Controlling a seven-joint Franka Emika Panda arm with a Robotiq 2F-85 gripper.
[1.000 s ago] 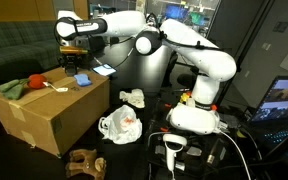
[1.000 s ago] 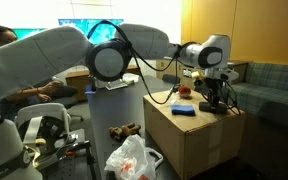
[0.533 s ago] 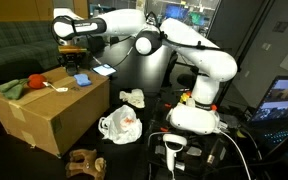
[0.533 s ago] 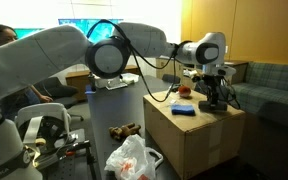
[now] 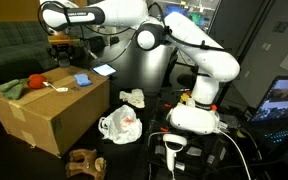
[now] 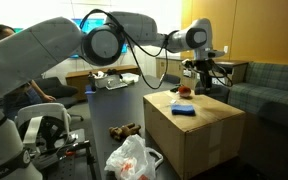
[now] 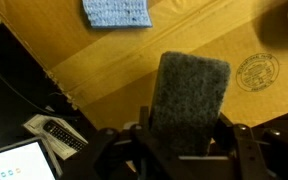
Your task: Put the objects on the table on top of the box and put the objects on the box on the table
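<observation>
Over the box (image 5: 49,115), the tool (image 7: 187,130) has lifted a grey block (image 7: 194,85).

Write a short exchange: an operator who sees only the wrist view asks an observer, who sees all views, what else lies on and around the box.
Operator: My claw holds a grey block over the box, near a blue cloth. What else is on the box?
Observer: In an exterior view, a red thing lies on it, past the cloth.
Operator: Anything on the table beside the box?
Observer: A white plastic bag lies there.
</observation>
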